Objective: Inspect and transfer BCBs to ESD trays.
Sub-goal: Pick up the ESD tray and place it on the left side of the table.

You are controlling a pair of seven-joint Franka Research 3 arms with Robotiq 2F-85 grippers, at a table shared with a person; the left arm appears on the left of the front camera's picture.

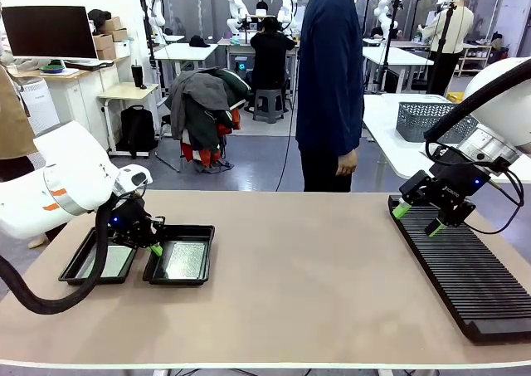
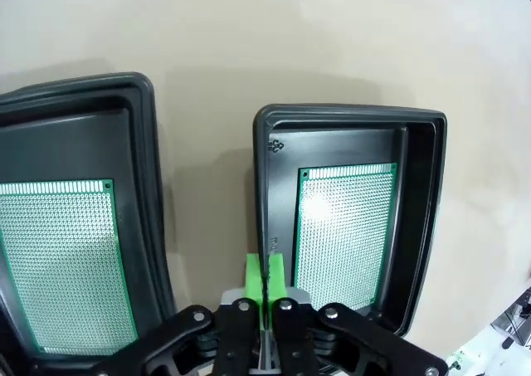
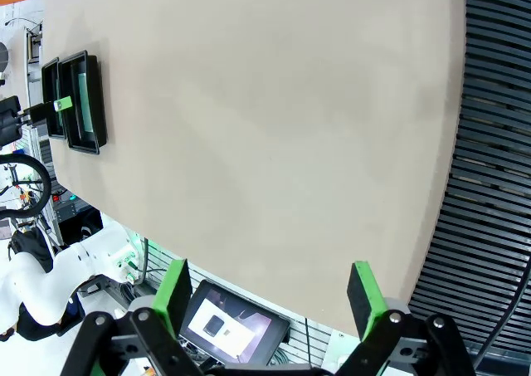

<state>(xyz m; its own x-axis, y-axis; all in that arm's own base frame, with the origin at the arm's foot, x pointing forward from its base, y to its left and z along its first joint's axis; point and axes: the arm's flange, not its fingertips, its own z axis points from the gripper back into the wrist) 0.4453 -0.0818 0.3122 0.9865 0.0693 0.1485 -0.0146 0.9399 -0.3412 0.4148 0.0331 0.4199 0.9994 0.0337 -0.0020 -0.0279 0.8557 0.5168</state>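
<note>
1. Nearest the front camera lies the table (image 1: 315, 285), a matte beige sheet with a smooth, faintly mottled surface and a pale edge.
2. On its left side sit two ESD trays, the left tray (image 1: 79, 264) and the right tray (image 1: 203, 260), side by side and nearly touching. Both are shallow black glossy plastic with raised rims and rounded corners.
3. Each tray holds one BCB lying flat: a thin green rectangle covered in a fine grid of tiny holes with a pale sheen. One lies in the left tray (image 2: 62, 264), the other in the right tray (image 2: 344, 231).
4. The left gripper (image 1: 154, 248) hangs over the strip between the trays, by the right tray's rim. Its green pads (image 2: 265, 280) are pressed together with that rim between them.
5. The right gripper (image 1: 419, 219) hovers above the long black rack (image 1: 469, 280), a ribbed plastic slab of close parallel slots along the table's right side. Its fingers stand wide apart and empty.
6. A person (image 1: 330, 85) in dark clothes stands at the far edge.
</note>
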